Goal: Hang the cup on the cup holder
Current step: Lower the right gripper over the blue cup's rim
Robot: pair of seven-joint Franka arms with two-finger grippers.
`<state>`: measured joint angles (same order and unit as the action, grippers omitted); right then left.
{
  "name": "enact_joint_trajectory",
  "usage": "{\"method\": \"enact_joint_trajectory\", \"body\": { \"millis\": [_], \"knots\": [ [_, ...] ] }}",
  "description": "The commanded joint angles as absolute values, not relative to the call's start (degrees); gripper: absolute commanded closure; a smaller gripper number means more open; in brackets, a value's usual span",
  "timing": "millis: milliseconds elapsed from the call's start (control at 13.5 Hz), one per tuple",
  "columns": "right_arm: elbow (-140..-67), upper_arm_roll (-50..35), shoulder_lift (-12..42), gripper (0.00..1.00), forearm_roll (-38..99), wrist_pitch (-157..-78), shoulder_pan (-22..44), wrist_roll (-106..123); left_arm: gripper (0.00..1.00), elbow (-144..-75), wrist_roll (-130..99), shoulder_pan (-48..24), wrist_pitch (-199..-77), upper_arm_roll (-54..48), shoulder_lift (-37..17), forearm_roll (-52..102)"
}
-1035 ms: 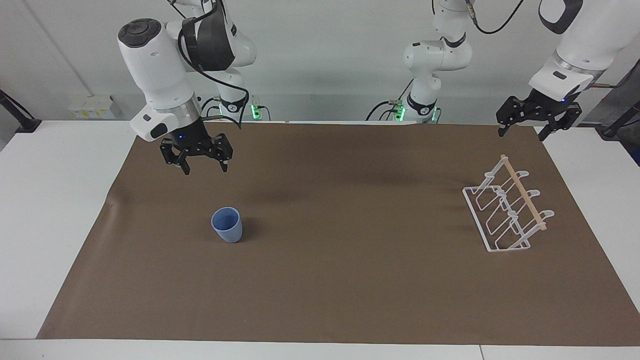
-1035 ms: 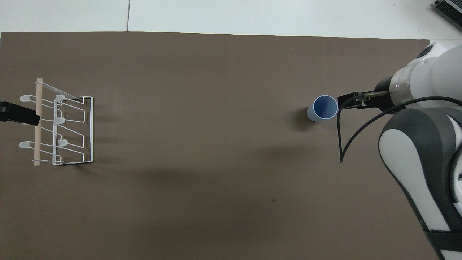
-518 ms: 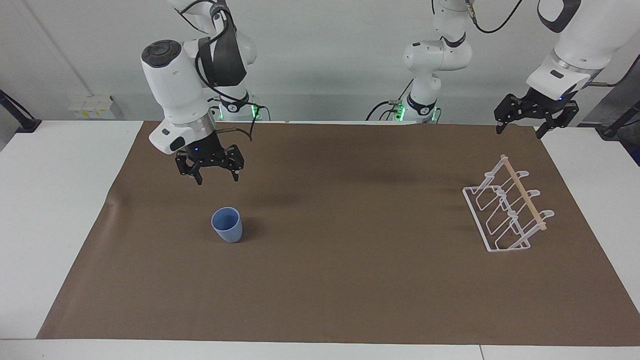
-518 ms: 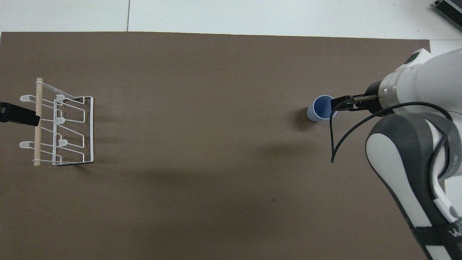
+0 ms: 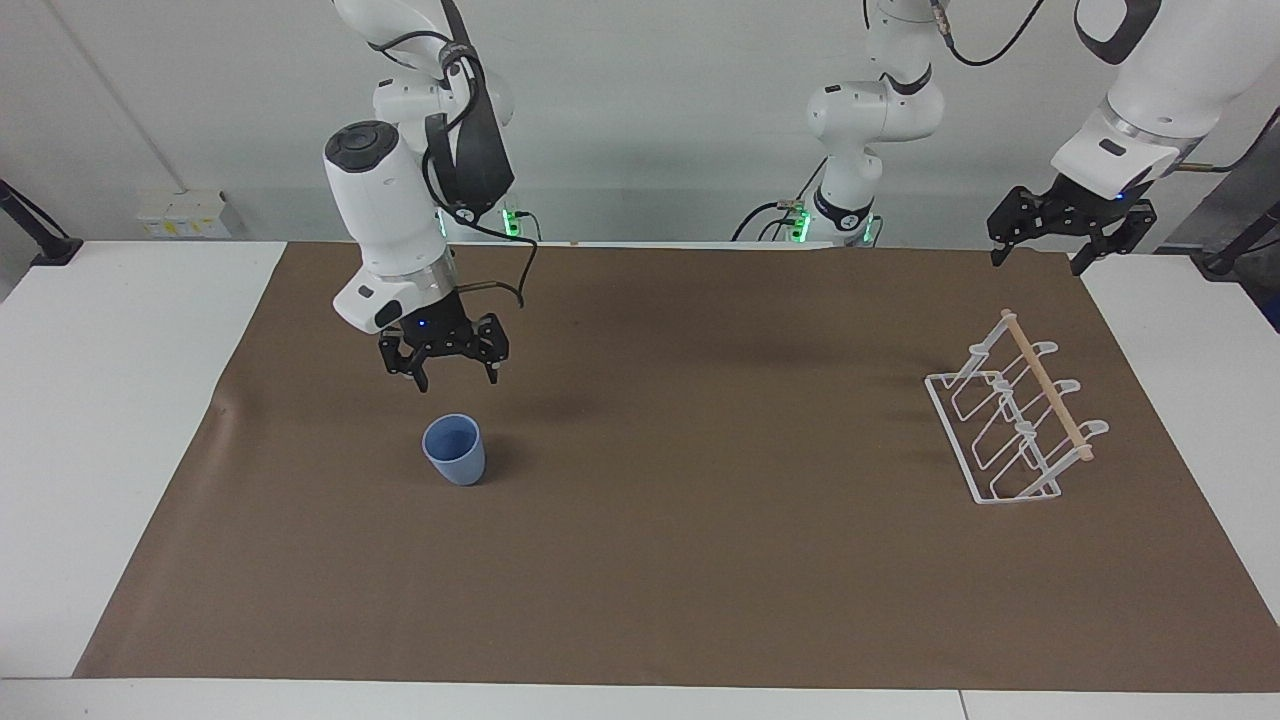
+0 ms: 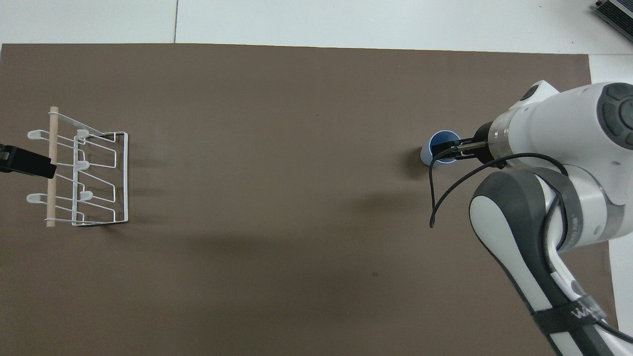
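Note:
The light blue cup stands upright on the brown mat toward the right arm's end of the table; in the overhead view the cup is partly covered by the right hand. My right gripper is open and hangs in the air just above the cup, not touching it; it also shows in the overhead view. The white wire cup holder with its wooden rod stands toward the left arm's end, also in the overhead view. My left gripper is open, raised over the mat's edge, and waits.
The brown mat covers most of the white table. A black cable loops from the right wrist. The left arm's base stands at the table's robot end.
My right gripper has moved down and toward the cup, from beside it to just above its rim. The left gripper stayed in place. Cup and holder have not moved.

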<state>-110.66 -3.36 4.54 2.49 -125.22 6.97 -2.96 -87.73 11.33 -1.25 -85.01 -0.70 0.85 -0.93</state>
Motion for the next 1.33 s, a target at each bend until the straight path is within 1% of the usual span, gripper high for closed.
{"method": "enact_joint_trajectory", "body": {
  "millis": [0, 518, 813, 961, 1257],
  "knots": [
    [-111.97, -3.69, 5.18, 0.00, 2.37, -128.40, 6.68, -1.58, 0.00, -88.77, 10.90, -2.02, -84.47, -0.35, 2.55, -1.58],
    [-114.26, -3.69, 7.38, 0.00, 2.37, -132.36, 7.03, -1.49, 0.00, -88.77, 8.17, -2.11, -84.46, -0.88, 3.43, -0.53],
    [-116.01, -3.69, 7.73, 0.00, 2.37, -134.30, 7.73, -1.49, 0.00, -91.05, 8.09, -2.11, -84.46, -0.88, 4.83, -0.53],
    [-117.94, -3.69, 7.91, 0.00, 2.37, -137.79, 8.61, -1.32, 0.00, -91.05, 8.26, -2.11, -83.85, -0.97, 4.92, -0.53],
    [-121.02, -3.60, 8.87, 0.00, 2.37, -141.94, 7.91, 4.81, 0.00, -90.88, 8.70, -1.67, -81.65, -0.97, 4.92, -0.18]
  ]
}}
